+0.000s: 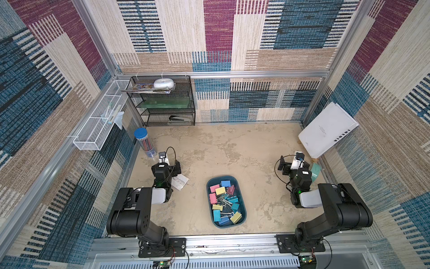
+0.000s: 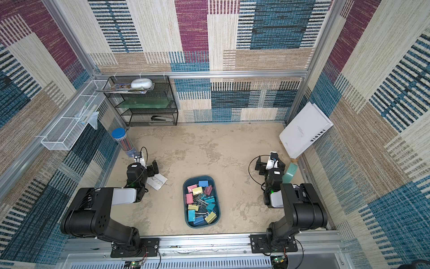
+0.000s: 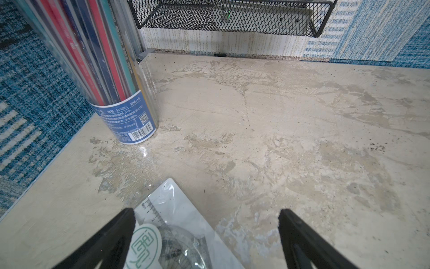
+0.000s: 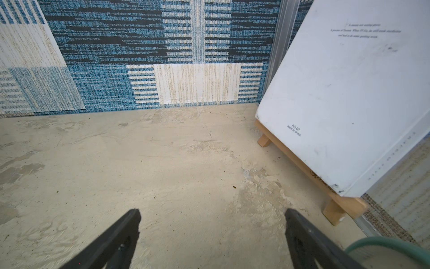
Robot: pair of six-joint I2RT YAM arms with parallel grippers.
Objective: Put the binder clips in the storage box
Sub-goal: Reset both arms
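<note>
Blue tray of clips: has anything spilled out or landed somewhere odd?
Nothing spilled. The binder clips lie jumbled inside the storage box, none visible on the table. Only oddity: a bagged ruler set lies loose partly beneath the left end effector.

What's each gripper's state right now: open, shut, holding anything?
Left gripper: open, holding nothing.
Right gripper: open, holding nothing.
</note>
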